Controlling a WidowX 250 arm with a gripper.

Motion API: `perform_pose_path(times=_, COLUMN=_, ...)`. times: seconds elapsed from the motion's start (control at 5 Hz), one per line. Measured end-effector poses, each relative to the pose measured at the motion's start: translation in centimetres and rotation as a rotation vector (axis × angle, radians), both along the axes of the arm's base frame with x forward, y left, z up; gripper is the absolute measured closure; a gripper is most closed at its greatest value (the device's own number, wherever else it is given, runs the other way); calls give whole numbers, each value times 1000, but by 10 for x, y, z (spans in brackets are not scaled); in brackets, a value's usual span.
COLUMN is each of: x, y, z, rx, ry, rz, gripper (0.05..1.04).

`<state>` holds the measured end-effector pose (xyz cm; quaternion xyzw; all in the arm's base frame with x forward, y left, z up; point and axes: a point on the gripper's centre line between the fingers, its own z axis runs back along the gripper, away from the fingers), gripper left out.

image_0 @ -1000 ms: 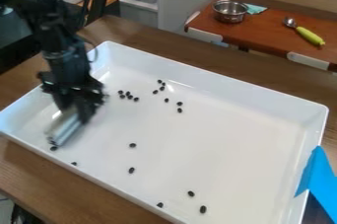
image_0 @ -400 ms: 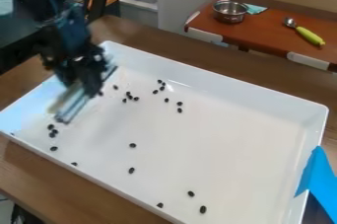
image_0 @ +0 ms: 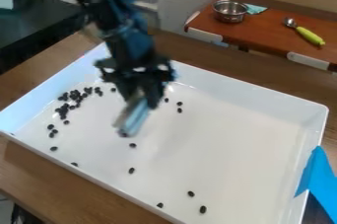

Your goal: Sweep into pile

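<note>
Many dark beans (image_0: 64, 105) lie in the white tray (image_0: 250, 88), most of them bunched in a loose, curved band toward the left from where I stand, with others strewn singly nearer the front. The gripper (image_0: 141, 96) hangs over the tray, to the right of that bunch, clamped on a pale tool (image_0: 133, 117) that slants downward; whether it touches the tray, I can't tell. Behind, a metal pot (image_0: 230, 12), a teal cloth (image_0: 255, 9) and a green-handled spoon (image_0: 307, 35) sit on a reddish table (image_0: 263, 33).
</note>
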<state>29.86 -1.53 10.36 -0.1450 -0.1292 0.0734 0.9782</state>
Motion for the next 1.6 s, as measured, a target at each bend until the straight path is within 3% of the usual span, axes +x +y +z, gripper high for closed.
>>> perform_pose_path(times=0.2, x=-2, y=-38, z=3, rx=-34, ry=-9, rz=0, gripper=692)
perform_pose_path(times=0.6, x=-12, y=-96, z=-4, rx=-11, ry=-19, rz=-2, gripper=692)
perform_pose_path(times=0.8, x=-16, y=-115, z=-16, rx=-3, ry=0, rz=14, gripper=692)
perform_pose_path(times=1.2, x=-17, y=-139, z=-34, rx=15, ry=14, rz=5, gripper=692)
perform_pose_path(times=1.4, x=-17, y=-139, z=-38, rx=25, ry=-9, rz=-14, gripper=692)
perform_pose_path(times=1.6, x=-23, y=-129, z=-50, rx=44, ry=9, rz=-30, gripper=692)
